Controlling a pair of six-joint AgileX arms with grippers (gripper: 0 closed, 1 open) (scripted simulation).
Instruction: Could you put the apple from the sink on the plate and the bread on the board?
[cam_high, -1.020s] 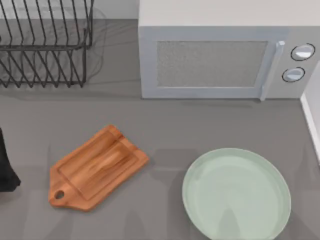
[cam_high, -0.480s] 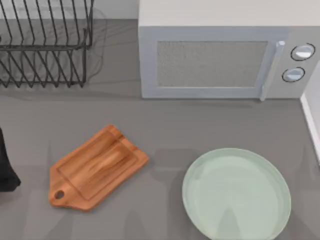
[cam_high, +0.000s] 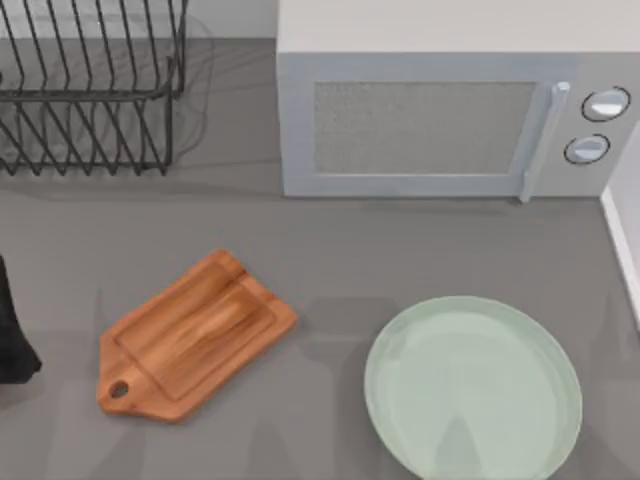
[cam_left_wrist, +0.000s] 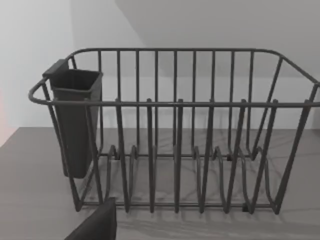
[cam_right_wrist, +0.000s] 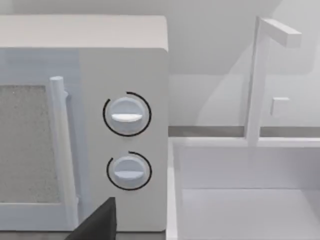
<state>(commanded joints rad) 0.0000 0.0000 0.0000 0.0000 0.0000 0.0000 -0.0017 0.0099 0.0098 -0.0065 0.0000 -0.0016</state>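
The brown wooden board (cam_high: 195, 335) lies at an angle on the grey counter, left of centre, with its handle toward the front left. The pale green plate (cam_high: 472, 388) sits bare at the front right. The white sink (cam_right_wrist: 240, 200) is beside the microwave, and its rim (cam_high: 622, 235) runs along the counter's right edge. The apple and the bread are out of view. My left arm (cam_high: 12, 335) is parked at the left edge, and a dark corner of its gripper (cam_left_wrist: 95, 225) faces the dish rack. A dark corner of my right gripper (cam_right_wrist: 97, 222) faces the microwave's knobs.
A grey microwave (cam_high: 440, 110) with two knobs stands at the back, centre to right. A black wire dish rack (cam_high: 85, 90) with a utensil cup (cam_left_wrist: 75, 120) stands at the back left. A white faucet (cam_right_wrist: 260, 75) rises behind the sink.
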